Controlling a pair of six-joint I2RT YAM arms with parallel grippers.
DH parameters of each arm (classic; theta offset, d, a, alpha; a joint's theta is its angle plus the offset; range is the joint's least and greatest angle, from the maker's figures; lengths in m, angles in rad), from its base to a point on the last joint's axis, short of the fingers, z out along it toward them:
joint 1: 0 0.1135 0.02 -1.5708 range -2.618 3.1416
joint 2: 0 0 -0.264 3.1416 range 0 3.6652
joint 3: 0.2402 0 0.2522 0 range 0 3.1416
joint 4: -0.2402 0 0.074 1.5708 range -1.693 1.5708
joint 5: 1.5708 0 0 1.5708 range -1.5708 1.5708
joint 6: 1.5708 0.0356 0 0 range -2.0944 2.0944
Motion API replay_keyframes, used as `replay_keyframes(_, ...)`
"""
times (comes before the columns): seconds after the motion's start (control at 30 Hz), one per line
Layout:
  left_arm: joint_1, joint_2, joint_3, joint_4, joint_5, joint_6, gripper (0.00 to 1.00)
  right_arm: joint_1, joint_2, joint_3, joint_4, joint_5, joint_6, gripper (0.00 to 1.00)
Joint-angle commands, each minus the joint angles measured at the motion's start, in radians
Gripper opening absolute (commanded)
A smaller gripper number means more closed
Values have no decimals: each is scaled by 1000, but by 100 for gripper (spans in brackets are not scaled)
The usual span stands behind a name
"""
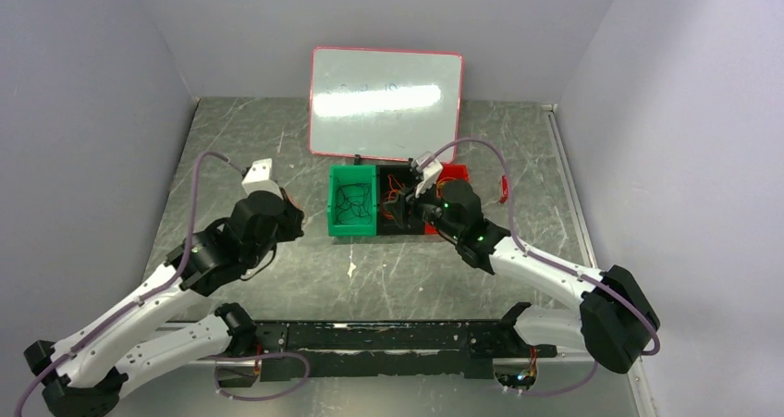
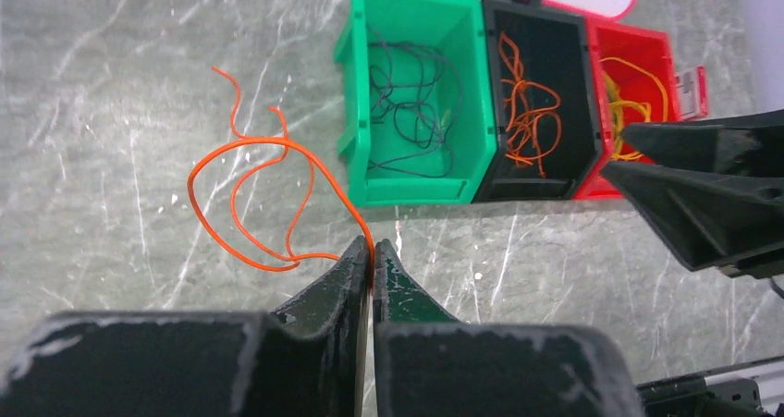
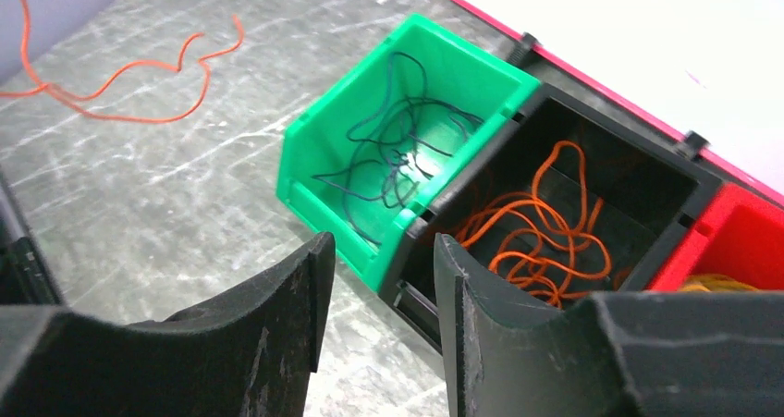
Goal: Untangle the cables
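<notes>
My left gripper [image 2: 373,247] is shut on a loose orange-red cable [image 2: 250,172] whose loops trail over the table to the left of the bins. The same cable also shows in the right wrist view [image 3: 139,66]. A green bin [image 2: 407,190] holds black cables [image 2: 407,112]. A black bin [image 2: 527,188] holds orange cables [image 2: 527,112]. A red bin [image 2: 679,52] holds yellow cables [image 2: 629,103]. My right gripper [image 3: 379,246] is open and empty, near the seam between the green bin [image 3: 314,177] and the black bin [image 3: 684,181]. In the top view it [image 1: 413,212] is over the black bin.
A white board with a red frame [image 1: 385,103] stands behind the bins. The three bins sit side by side at mid table [image 1: 354,227]. Grey walls close the sides and back. A black rail [image 1: 388,336] runs along the near edge.
</notes>
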Motion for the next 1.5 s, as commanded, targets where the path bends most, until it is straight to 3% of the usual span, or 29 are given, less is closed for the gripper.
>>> replay_keyframes(0.0, 6, -31, 87, -9, 14, 124, 7, 13, -24, -52, 234, -132, -14, 48)
replay_keyframes(0.2, 4, -41, 194, 7, 86, 219, 7, 104, 4, -99, 478, -209, -144, 49)
replay_keyframes(0.4, 5, -45, 275, 10, 143, 246, 7, 248, 74, -85, 665, -186, -317, 49)
replay_keyframes(0.63, 5, -40, 305, 39, 214, 259, 7, 330, 184, -12, 809, -134, -396, 52)
replay_keyframes(1.0, 5, -22, 286, 126, 305, 231, 7, 394, 318, 102, 922, -20, -484, 55)
replay_keyframes(1.47, 6, -31, 268, 149, 325, 213, 7, 397, 419, 185, 925, 9, -410, 50)
